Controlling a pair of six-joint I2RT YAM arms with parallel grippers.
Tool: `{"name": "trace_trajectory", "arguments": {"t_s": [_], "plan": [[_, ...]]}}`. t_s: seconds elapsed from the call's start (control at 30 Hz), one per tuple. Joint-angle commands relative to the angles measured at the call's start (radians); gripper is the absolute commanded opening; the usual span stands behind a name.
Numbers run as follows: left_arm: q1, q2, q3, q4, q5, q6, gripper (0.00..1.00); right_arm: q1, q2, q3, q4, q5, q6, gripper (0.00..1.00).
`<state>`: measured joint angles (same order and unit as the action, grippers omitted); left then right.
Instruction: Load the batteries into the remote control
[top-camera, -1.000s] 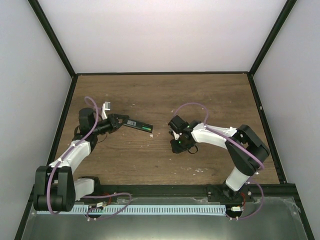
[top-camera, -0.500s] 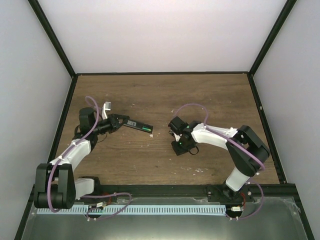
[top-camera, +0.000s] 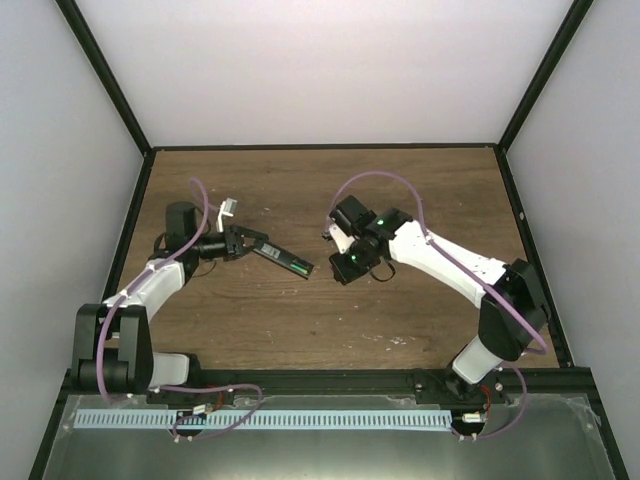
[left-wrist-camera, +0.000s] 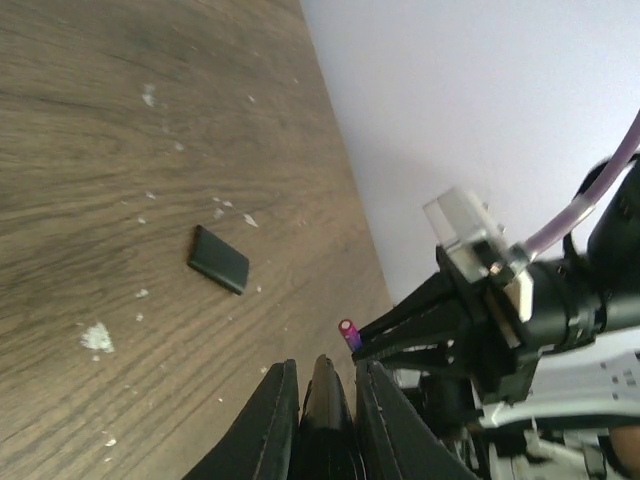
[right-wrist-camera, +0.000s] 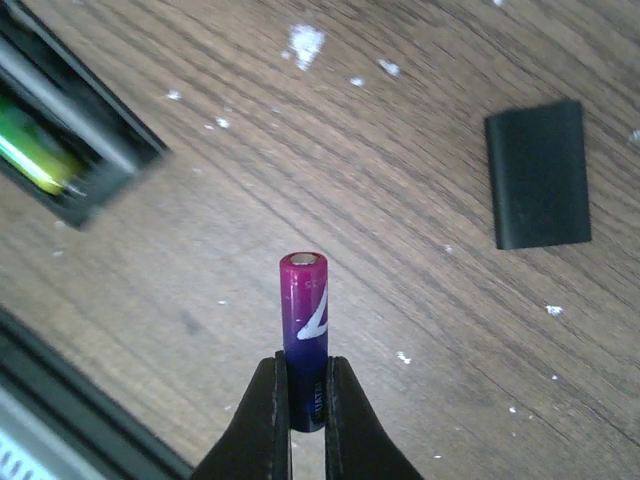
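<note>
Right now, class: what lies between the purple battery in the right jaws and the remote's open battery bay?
Nothing but bare table, flecked white, between the purple battery and the remote control; the right wrist view shows it.

Tally, this frame. Batteries: 2, namely one purple battery (right-wrist-camera: 303, 330) and one green battery (right-wrist-camera: 35, 160). One remote control (top-camera: 285, 259). One loose black cover piece (right-wrist-camera: 537, 175). Two arms, one claw apiece: left claw (left-wrist-camera: 325, 372), right claw (right-wrist-camera: 303, 378), so 2 claws. One table (top-camera: 400, 190). White flecks on the table: many, too fine to count.
</note>
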<state>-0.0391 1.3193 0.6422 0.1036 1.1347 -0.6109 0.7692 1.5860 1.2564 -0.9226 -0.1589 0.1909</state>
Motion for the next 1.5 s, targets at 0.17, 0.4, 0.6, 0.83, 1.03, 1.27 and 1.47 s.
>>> {"name": "trace_trajectory", "arguments": {"t_s": [0.17, 0.4, 0.6, 0.83, 1.03, 1.27, 1.47], "plan": [[-0.129, 0.086, 0.108, -0.222, 0.15, 0.238, 0.0, 0.015, -0.005, 0.191, -0.207, -0.181, -0.087, 0.01], [-0.156, 0.118, 0.116, -0.19, 0.144, 0.217, 0.0, 0.035, 0.021, 0.24, -0.269, -0.25, -0.111, 0.01], [-0.16, 0.129, 0.104, -0.109, 0.143, 0.142, 0.0, 0.058, 0.04, 0.235, -0.29, -0.289, -0.115, 0.01], [-0.166, 0.134, 0.098, -0.088, 0.174, 0.111, 0.0, 0.062, 0.078, 0.238, -0.283, -0.267, -0.114, 0.01], [-0.17, 0.137, 0.099, -0.126, 0.19, 0.131, 0.0, 0.062, 0.105, 0.268, -0.285, -0.233, -0.11, 0.01], [-0.172, 0.147, 0.105, -0.155, 0.203, 0.148, 0.0, 0.062, 0.125, 0.292, -0.292, -0.224, -0.119, 0.01], [-0.175, 0.149, 0.117, -0.167, 0.211, 0.151, 0.0, 0.062, 0.139, 0.289, -0.296, -0.22, -0.126, 0.01]]}}
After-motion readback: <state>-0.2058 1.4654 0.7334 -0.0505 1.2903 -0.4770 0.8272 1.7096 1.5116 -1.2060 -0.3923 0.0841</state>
